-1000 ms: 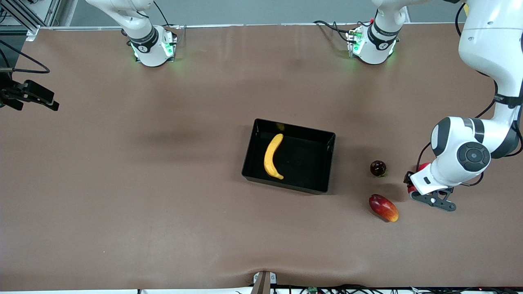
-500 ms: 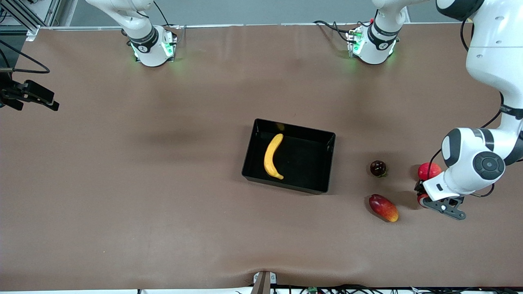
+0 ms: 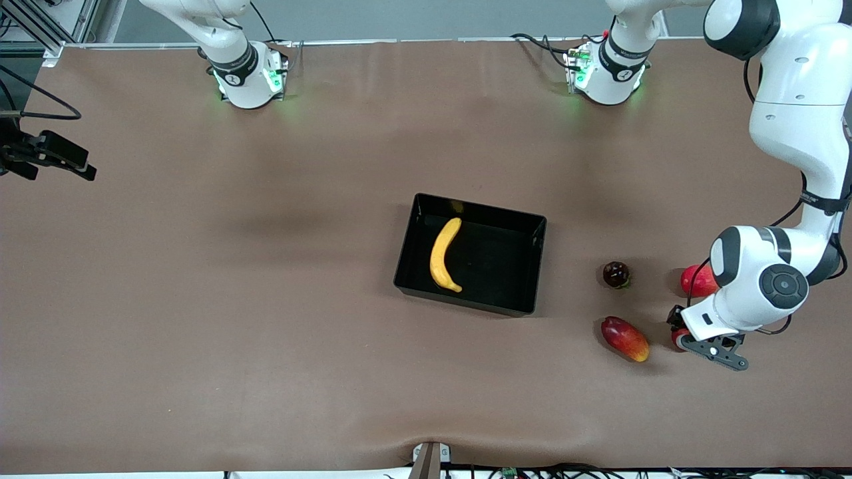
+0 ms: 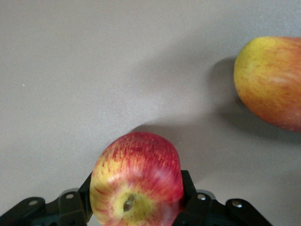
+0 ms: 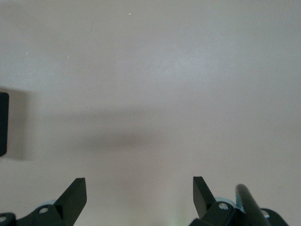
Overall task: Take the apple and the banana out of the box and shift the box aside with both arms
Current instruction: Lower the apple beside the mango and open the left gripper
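One brown table [image 3: 266, 299] — smooth along its near edge.

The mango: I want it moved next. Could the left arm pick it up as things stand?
Probably not yet: the left gripper is beside the mango, path bare, but it is shut on the apple.

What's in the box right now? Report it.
Only the banana lies in the box; the left pincer holds the apple outside it.
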Controlling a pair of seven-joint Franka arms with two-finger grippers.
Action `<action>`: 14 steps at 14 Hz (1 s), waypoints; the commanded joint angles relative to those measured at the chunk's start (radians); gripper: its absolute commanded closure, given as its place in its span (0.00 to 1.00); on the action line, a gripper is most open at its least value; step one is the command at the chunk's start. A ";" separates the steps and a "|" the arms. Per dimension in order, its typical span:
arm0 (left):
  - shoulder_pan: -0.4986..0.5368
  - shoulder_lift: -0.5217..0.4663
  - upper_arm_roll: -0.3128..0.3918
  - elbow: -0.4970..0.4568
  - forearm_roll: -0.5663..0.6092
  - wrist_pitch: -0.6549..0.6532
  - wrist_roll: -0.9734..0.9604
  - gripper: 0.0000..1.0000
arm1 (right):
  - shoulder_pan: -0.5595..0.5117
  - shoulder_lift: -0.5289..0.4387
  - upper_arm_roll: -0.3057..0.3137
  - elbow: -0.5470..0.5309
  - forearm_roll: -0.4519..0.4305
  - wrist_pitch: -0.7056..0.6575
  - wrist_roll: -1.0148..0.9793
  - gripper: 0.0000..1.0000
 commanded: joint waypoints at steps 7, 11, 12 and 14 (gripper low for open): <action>0.005 -0.003 -0.005 0.042 -0.043 -0.001 -0.071 0.00 | -0.025 0.005 0.015 0.014 0.013 -0.010 -0.009 0.00; -0.008 -0.102 -0.018 0.032 -0.042 -0.105 -0.154 0.00 | -0.023 0.005 0.015 0.014 0.013 -0.010 -0.009 0.00; -0.015 -0.133 -0.044 0.030 -0.043 -0.142 -0.165 0.00 | -0.023 0.005 0.015 0.014 0.013 -0.010 -0.009 0.00; -0.016 -0.179 -0.107 0.030 -0.042 -0.227 -0.223 0.00 | -0.023 0.005 0.015 0.014 0.013 -0.010 -0.009 0.00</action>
